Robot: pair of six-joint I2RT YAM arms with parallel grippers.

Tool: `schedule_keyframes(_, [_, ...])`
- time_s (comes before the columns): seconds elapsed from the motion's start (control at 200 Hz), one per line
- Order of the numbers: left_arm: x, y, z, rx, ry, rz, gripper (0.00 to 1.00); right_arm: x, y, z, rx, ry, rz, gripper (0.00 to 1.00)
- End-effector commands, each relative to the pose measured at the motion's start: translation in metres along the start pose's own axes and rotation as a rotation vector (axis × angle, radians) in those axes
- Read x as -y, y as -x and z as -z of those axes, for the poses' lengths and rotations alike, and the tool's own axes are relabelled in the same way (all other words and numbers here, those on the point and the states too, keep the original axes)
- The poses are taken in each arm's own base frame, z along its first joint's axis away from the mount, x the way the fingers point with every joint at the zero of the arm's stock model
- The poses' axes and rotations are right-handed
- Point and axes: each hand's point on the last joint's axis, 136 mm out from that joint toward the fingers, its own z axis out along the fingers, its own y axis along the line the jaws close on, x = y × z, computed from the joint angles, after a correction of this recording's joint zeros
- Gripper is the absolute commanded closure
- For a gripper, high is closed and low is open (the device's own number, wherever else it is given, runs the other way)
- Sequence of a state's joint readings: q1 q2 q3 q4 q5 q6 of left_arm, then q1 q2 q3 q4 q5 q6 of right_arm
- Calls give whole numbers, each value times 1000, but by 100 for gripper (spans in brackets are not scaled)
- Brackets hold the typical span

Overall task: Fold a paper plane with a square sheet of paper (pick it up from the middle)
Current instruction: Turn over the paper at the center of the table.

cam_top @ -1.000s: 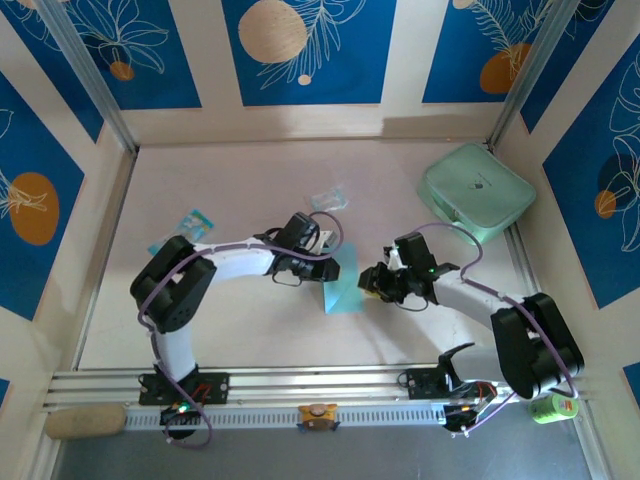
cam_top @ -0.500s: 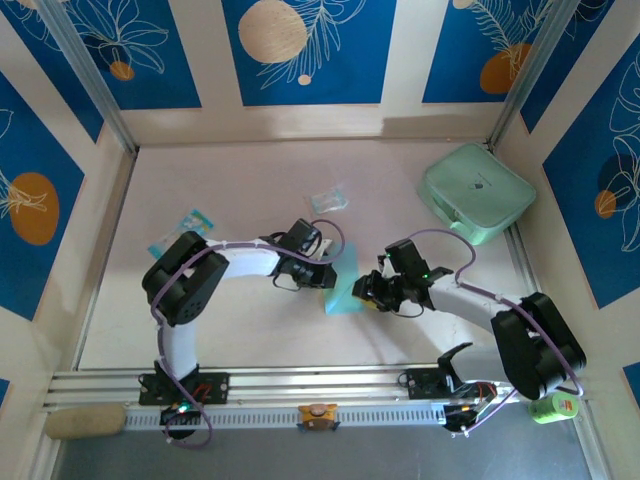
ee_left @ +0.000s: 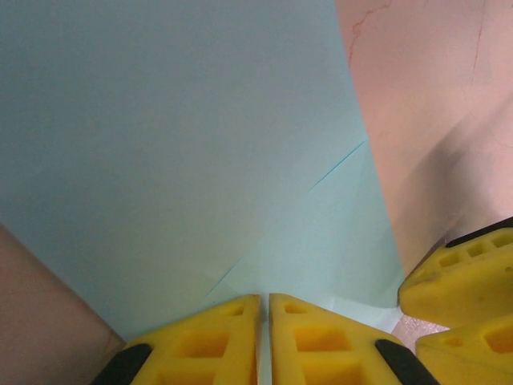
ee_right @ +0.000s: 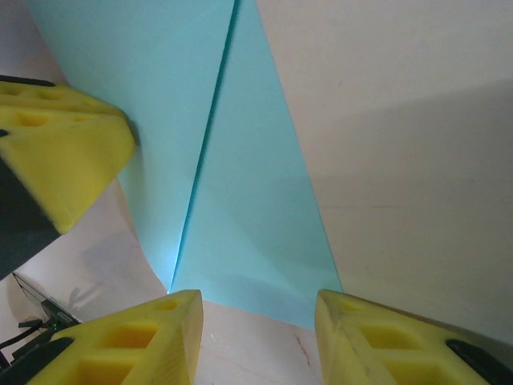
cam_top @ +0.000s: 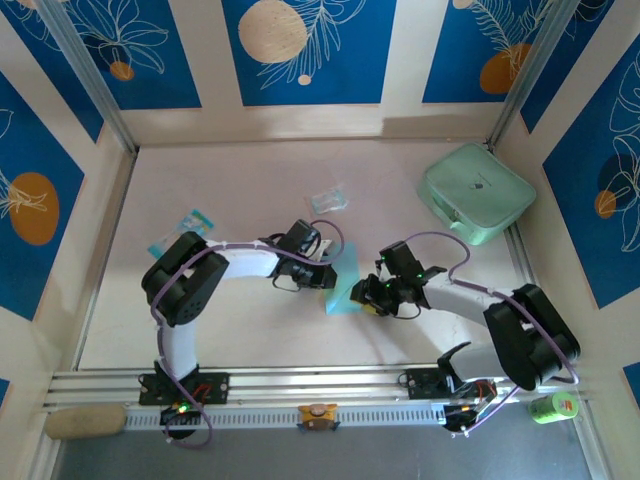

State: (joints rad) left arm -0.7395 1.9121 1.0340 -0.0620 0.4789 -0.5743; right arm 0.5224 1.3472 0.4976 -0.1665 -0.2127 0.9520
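On the table (cam_top: 230, 180), far right, a mint-green case (cam_top: 476, 192) is set, its small mark unreadable. Mid-table the folded square sheet of paper (cam_top: 345, 288) is pinched by the left gripper (ee_left: 264, 298), pressed together; the right gripper (ee_right: 256, 295) is held spread at its edge.

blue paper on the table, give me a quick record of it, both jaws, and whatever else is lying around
paper: light-blue sheet, folded, creases showing, lying on the table between the two arms
left jaws: shut, tips at the sheet's edge; pinching or just pressing, cannot tell
right jaws: open, the sheet's narrow end between them
far right corner: mint-green case
far side, middle: clear wrapper
left side: blue-and-white packet
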Motion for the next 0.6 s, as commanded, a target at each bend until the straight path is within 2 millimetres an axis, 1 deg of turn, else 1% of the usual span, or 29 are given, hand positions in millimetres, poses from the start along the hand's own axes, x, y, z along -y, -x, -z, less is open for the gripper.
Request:
schedule_keyframes(0.0, [-13, -15, -1, -39, 26, 41, 88, -11, 2, -3, -6, 20, -4, 58])
schedule_keyframes(0.035, [-13, -16, -1, -41, 26, 42, 88, -11, 2, -5, -6, 18, -4, 58])
schedule_keyframes(0.16, [-12, -16, -1, -41, 20, 44, 88, -25, 9, -6, 0, 61, 15, 58])
schedule_keyframes(0.3, [-11, -15, -1, -39, 19, 39, 88, -37, 21, -5, 14, 80, 29, 55])
schedule_keyframes(0.38, [-10, -15, 0, -37, 17, 40, 89, -40, 29, -6, 20, 88, 33, 51])
schedule_keyframes(0.46, [-11, -15, 0, -37, 18, 44, 89, -44, 36, -7, 11, 98, 36, 50])
schedule_keyframes(0.595, [-9, -14, 0, -36, 13, 44, 89, -41, 48, -9, 17, 86, 29, 49])
